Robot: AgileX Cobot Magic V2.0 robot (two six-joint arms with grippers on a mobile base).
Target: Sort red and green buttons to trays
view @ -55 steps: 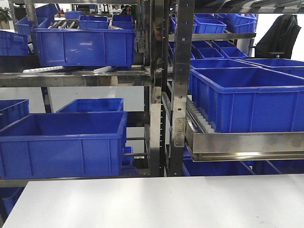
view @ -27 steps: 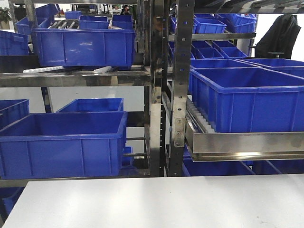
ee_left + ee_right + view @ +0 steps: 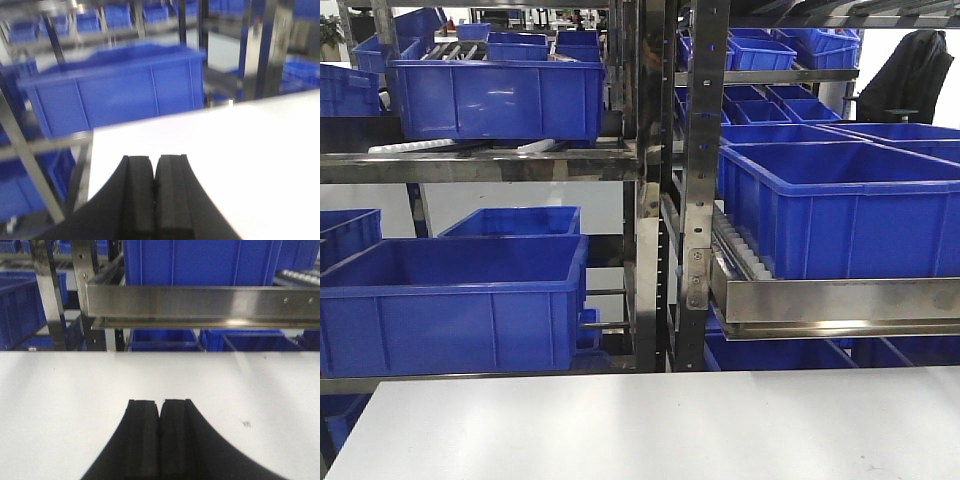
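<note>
My left gripper (image 3: 155, 192) and right gripper (image 3: 160, 437) are both pressed together, empty, over the table (image 3: 60, 390), with no buttons or trays ahead of them, as far as the blurred left view shows, so I'd search before spreading.

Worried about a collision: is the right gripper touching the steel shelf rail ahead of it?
Apart. The right wrist view shows bare white table between the right gripper and the steel rail.

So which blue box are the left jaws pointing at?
The big blue crate just past the white table, straight ahead. The other crates sit farther back or off to the side.
</note>
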